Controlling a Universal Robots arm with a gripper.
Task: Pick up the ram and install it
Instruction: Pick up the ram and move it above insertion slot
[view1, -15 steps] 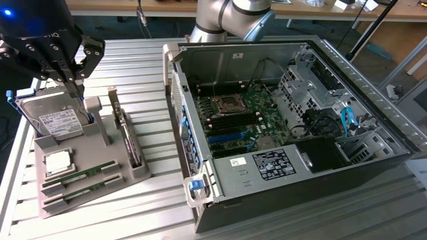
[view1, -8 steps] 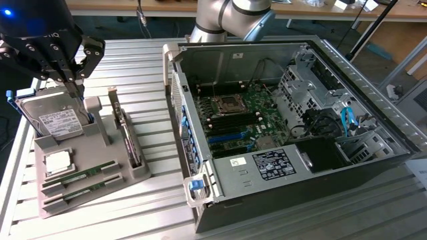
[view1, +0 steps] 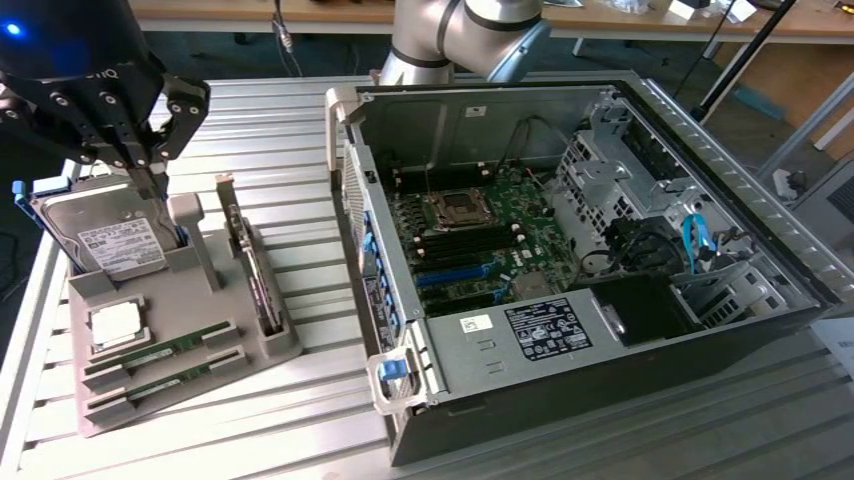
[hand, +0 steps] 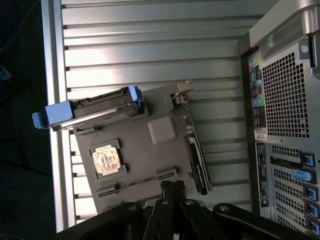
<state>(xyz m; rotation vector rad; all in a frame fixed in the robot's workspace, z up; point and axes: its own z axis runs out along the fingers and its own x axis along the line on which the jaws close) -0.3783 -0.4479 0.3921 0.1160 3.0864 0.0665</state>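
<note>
And here's the hand (view1: 144, 178), up in the upper left of the exterior view, fingers pressed together and gripping nothing, tips pointing down just over the hard drive (view1: 114, 240) that stands on edge in its blue bracket. Below it on the ribbed metal surface (view1: 307, 130) sits the grey holder (view1: 187, 265), and there's the prize: 2 green sticks standing on their long edges, side by side in their slots at the lower left of the frame. The upper ram stick (view1: 158, 350) lies just beside the square processor chip (view1: 116, 325), and the lower ram stick (view1: 168, 384) lies right next to it, closer to the holder's front edge. Neither is touched; the hand is well apart from both in this view. The tall expansion card (view1: 254, 270) stands upright along the holder's right side. Over to the right, the open computer case (view1: 454, 120) lies on its side, its motherboard (view1: 481, 230) facing up, with the robot arm (view1: 461, 35) coming in from behind at the top of the frame. From the wrist camera, the closed fingertips (hand: 172, 186) show against the holder, near one end of the stick beside the chip; how high they hang above it, I cannot tell.
</note>
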